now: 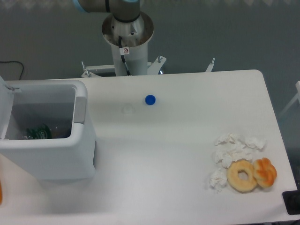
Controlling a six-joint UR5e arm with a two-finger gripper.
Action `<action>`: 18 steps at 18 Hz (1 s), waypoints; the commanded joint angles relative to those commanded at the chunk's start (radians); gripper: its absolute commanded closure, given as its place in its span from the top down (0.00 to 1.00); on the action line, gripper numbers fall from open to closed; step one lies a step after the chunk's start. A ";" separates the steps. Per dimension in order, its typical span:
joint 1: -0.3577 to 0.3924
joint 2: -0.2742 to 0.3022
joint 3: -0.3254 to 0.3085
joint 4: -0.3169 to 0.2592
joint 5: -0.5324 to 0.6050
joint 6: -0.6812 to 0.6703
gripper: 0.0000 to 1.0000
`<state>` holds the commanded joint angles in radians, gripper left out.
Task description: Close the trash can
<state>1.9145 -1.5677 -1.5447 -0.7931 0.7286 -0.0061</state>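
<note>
The trash can (51,154) is a large white bin standing at the table's left end. Its top is open, and its lid (3,110) stands up along the left image edge. A grey latch tab (80,109) sits on the can's right rim. Green and clear rubbish (38,132) lies inside. My gripper is out of view; only the arm's base column (126,35) shows at the top.
A blue bottle cap (150,99) and a white cap (127,109) lie on the table mid-back. Crumpled white tissues (234,150), a doughnut (242,176) and an orange pastry (265,172) sit at the right front. A black object (293,202) is at the bottom right corner.
</note>
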 joint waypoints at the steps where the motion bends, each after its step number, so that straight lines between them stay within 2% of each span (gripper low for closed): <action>1: -0.006 -0.006 0.003 0.000 0.000 0.002 1.00; 12: -0.048 -0.087 0.038 0.000 0.000 0.005 1.00; 18: -0.045 -0.088 0.035 -0.002 0.008 0.005 1.00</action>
<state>1.8699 -1.6552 -1.5094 -0.7946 0.7363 -0.0015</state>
